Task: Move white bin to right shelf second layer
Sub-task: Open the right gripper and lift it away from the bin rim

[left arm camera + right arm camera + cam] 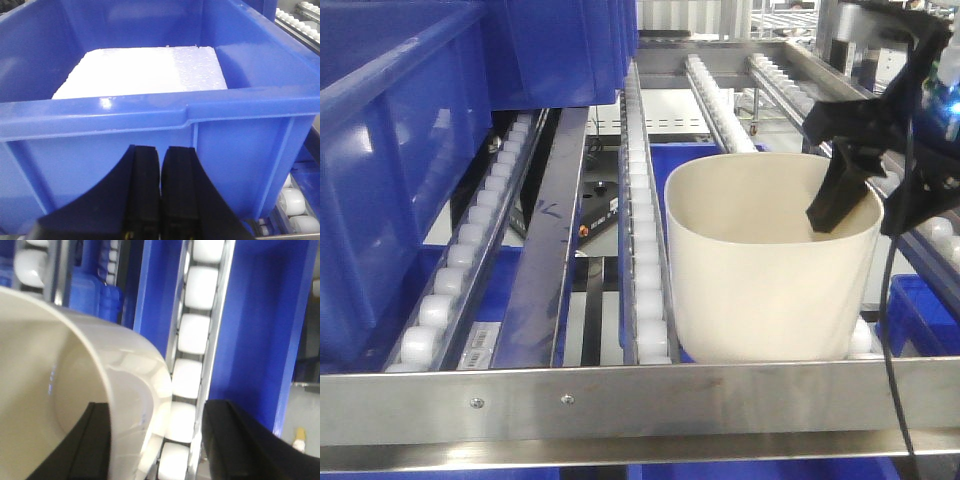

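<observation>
The white bin (pixel 770 290) stands upright on the roller lanes (pixel 645 230) of the right shelf second layer, just behind its steel front rail (pixel 640 400). My right gripper (pixel 855 215) reaches down over the bin's right rim. It is open, with one finger inside the bin and the other outside. In the right wrist view the gripper (pixel 157 407) straddles the bin wall (pixel 125 375), with a gap to the outer finger (pixel 235 440) above the rollers (pixel 192 335). My left gripper (pixel 162 150) is shut and empty in front of a blue crate (pixel 150 115).
A large blue crate (pixel 400 150) fills the left of the shelf; in the left wrist view it holds a white foam slab (pixel 145 70). More blue crates (pixel 920 300) sit below at the right. Further roller lanes (pixel 720 90) run behind the bin.
</observation>
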Robot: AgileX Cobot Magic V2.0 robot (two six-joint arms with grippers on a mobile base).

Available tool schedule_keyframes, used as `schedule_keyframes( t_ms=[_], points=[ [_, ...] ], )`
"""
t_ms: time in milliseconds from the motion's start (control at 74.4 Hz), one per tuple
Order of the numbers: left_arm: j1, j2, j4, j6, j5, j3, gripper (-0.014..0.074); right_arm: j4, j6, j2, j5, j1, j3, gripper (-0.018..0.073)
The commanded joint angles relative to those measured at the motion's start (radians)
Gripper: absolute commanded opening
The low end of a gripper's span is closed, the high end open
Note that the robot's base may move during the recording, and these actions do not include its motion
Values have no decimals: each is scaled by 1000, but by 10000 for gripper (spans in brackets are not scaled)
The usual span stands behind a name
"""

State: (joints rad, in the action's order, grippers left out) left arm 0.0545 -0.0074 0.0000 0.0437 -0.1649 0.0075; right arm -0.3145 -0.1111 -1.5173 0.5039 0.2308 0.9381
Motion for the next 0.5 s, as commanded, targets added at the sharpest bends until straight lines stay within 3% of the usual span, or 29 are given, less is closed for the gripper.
schedule_keyframes(
  t_ms=[0,484],
  points=[
    [3,-14,0,-5,87,37,85,-5,-10,56,-58,-2,34,459],
    [3,-14,0,-5,87,37,85,-5,-10,226,-88,-2,34,456]
  ],
)
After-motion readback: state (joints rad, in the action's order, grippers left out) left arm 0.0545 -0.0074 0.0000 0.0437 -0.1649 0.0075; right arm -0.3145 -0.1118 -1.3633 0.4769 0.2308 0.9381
